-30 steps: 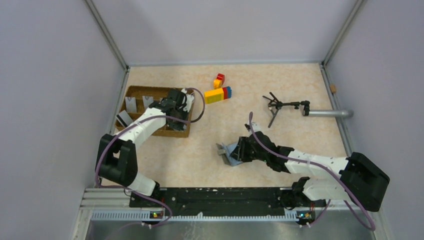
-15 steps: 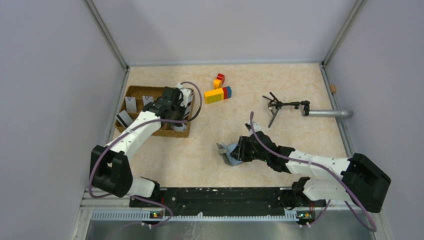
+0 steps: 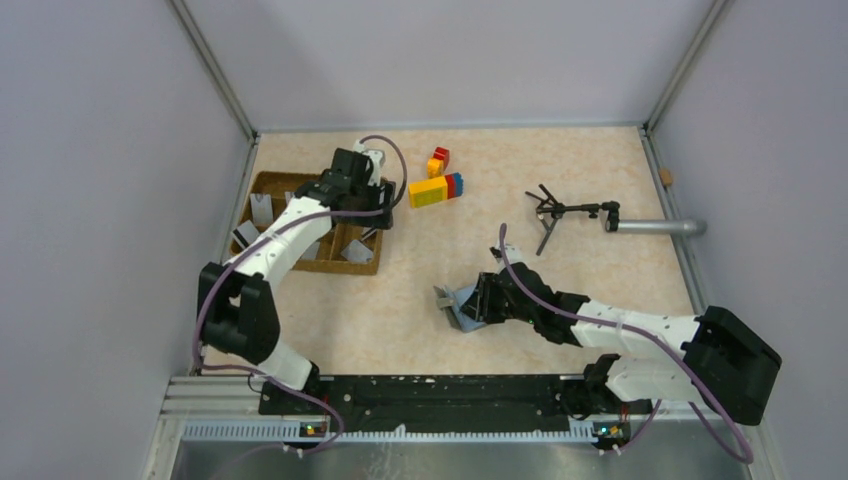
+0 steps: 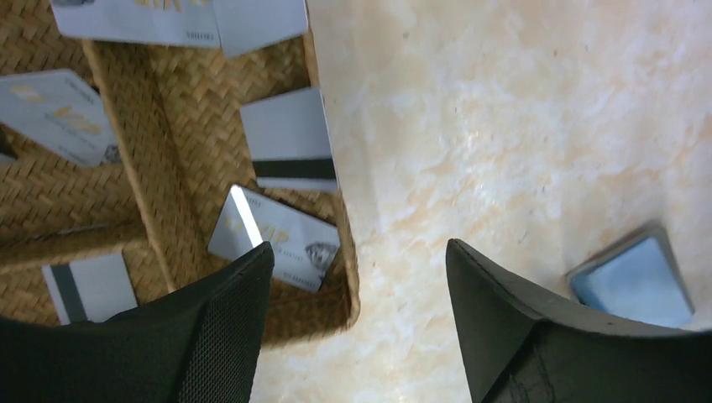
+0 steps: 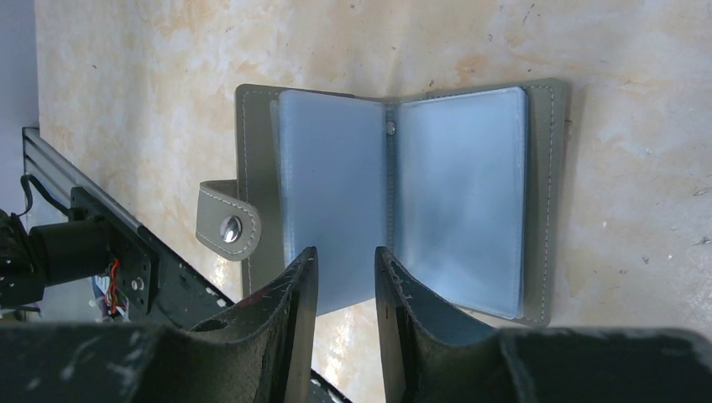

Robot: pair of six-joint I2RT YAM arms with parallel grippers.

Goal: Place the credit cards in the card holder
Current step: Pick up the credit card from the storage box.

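Wicker, brown and woven, forms the compartment tray (image 3: 262,180) at the far left of the beige marbled tabletop (image 3: 560,160). In it lie the credit cards (image 4: 290,138), thin silver-grey rectangles spread over several compartments, one showing a dark stripe. The left gripper (image 4: 359,250) hovers over the tray's right rim with its black jaws spread wide and nothing between them. The nearest cards sit just left of it, below the jaws in the right-hand compartments. One slanted card's long axis runs roughly along the line between the fingers, so I judge the wrist must turn or shift before closing. This arm is by far the nearer to the cards.

Well apart to the right, the card holder (image 5: 470,193), a flat grey fold-over wallet, lies open with its grey-blue inner panels up. The right gripper (image 5: 346,252) sets narrow jaws at the wallet's near edge by the fold; whether they pinch it or only press, I cannot tell.

Since a second ago the left gripper has moved from the tray's near right compartment toward its far right corner. The right arm and wallet have not shifted.
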